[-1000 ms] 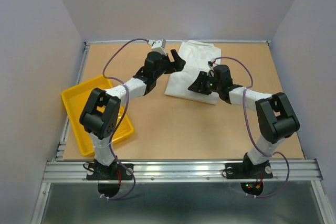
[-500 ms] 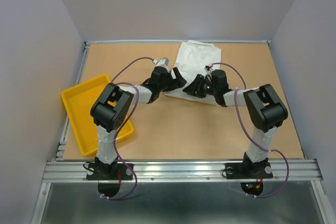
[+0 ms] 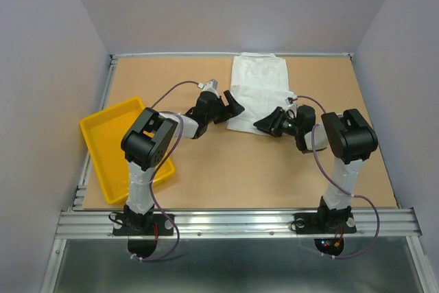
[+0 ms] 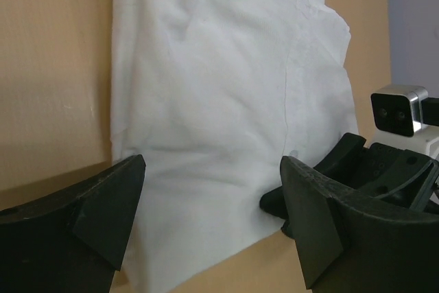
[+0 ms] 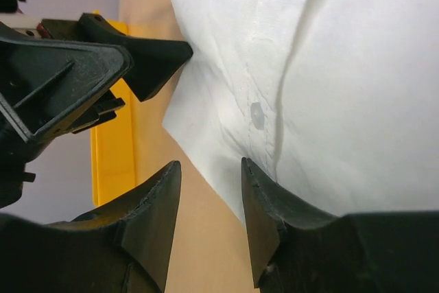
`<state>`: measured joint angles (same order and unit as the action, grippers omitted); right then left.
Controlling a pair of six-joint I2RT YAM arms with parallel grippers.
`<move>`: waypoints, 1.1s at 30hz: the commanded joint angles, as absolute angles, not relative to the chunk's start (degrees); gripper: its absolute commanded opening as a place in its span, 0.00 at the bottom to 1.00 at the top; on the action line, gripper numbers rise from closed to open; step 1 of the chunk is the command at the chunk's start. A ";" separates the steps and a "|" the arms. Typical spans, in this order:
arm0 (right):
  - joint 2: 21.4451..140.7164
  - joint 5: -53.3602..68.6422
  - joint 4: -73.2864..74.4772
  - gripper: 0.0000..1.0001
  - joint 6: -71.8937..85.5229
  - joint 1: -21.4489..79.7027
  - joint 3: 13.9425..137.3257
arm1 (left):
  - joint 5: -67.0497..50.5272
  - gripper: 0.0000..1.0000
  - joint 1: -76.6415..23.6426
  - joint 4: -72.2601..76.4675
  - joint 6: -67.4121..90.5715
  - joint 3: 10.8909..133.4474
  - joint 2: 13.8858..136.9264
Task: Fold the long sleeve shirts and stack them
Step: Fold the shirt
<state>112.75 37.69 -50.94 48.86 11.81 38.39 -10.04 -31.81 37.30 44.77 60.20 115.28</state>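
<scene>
A white long sleeve shirt (image 3: 257, 87) lies folded in a flat rectangle at the back middle of the table. My left gripper (image 3: 233, 108) is wide open at its near left corner, low over the cloth. In the left wrist view the shirt (image 4: 219, 87) fills the space between the spread fingers of my left gripper (image 4: 212, 217). My right gripper (image 3: 265, 125) is open at the shirt's near edge. In the right wrist view the jaws of my right gripper (image 5: 210, 167) stand apart over the table, with the shirt's button strip (image 5: 329, 66) against the right finger.
A yellow tray (image 3: 103, 132) sits at the left edge of the table and also shows in the right wrist view (image 5: 113, 149). The two grippers are close together at the shirt's near edge. Grey walls surround the table.
The shirt now lies straighter and flatter, its near edge shifted to the right. The right gripper has drawn back toward its base, and the left gripper has come in to the shirt's near left corner.
</scene>
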 commanded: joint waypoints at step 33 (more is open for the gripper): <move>102.03 9.25 -8.53 0.51 19.61 20.64 56.07 | 1.32 0.80 -28.65 7.65 36.65 51.95 79.83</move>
<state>98.41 17.08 -13.19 23.88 17.26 53.17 -1.19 -29.19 15.86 39.48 51.40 84.47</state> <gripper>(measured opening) 0.507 0.859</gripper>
